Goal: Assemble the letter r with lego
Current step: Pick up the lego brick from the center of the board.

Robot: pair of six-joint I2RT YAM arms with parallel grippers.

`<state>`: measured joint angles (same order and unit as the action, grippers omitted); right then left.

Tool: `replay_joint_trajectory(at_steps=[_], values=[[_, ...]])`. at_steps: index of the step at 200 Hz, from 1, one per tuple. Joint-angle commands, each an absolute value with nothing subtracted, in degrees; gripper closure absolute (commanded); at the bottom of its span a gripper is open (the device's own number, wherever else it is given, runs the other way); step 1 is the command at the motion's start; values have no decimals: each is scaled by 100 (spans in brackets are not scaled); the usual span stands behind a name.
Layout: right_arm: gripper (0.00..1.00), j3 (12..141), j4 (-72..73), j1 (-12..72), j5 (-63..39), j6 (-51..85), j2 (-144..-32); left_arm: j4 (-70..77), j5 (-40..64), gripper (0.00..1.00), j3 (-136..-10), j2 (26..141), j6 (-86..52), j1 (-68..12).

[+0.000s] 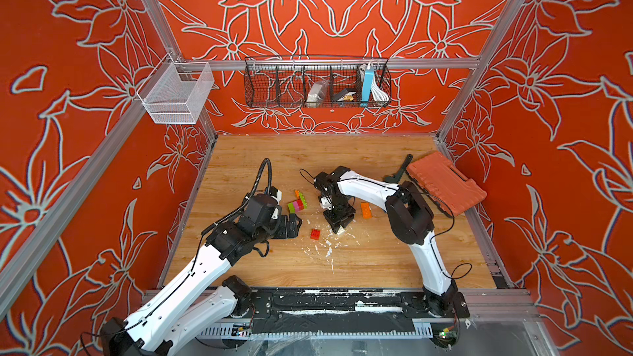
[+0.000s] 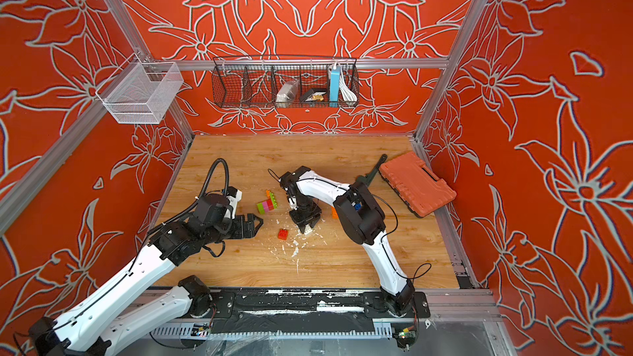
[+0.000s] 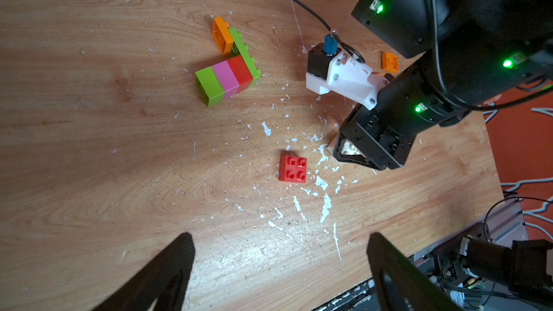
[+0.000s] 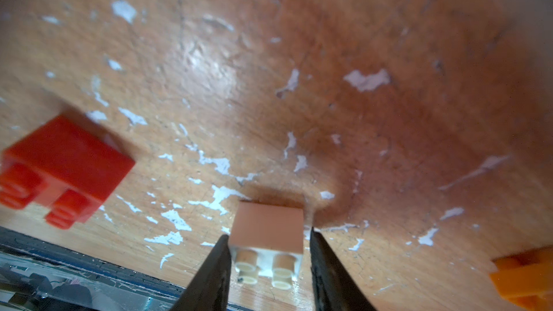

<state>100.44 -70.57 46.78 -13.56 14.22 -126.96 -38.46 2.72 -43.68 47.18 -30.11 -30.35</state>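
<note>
Right wrist view: your right gripper (image 4: 268,233) is closing around a white brick (image 4: 267,225) that sits studs-up on the wooden table (image 4: 389,85), with a red brick (image 4: 65,163) near it on one side and an orange brick (image 4: 526,276) farther off on the other. In a top view, your left gripper (image 1: 297,222) is spread wide and holds nothing, just beside the joined lime, pink, red and orange bricks (image 1: 297,204). On the back wall, a black wire basket (image 1: 267,97) holds a clear bag (image 1: 315,92) in its middle compartment, a dark packet (image 1: 346,95) in the next, and a blue box (image 1: 367,83) with a white cable (image 1: 378,92) in the end one; any lettering is too small to read. A white mesh basket (image 1: 174,97) hangs at the left rail. An orange-red case (image 1: 445,183) lies closed at the table's right edge.
</note>
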Motion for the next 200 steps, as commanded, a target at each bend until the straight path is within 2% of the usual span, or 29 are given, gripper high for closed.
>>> replay_joint_trajectory(at_steps=[1,73,118,129,150,200], values=[[57,10178,-7110,4735,-1301,1373,-12806,-3813,308,9,-4296,4737,-3047,-2997],[67,10086,-7076,4749,-1200,1400,-12787,-3831,308,9,-4280,4687,-3076,-2982],[75,9741,-6921,4748,-1143,1489,-12270,-3837,321,9,-4265,4623,-3133,-2964],[80,9588,-6830,4747,-1143,1534,-12048,-3800,333,9,-4239,4597,-3170,-2953],[100,9310,-6647,4747,-1103,1606,-11573,-3635,448,8,-4184,4586,-3223,-2916],[100,8719,-6042,4746,-1042,1758,-10382,-3252,791,6,-4184,4739,-3395,-2712]])
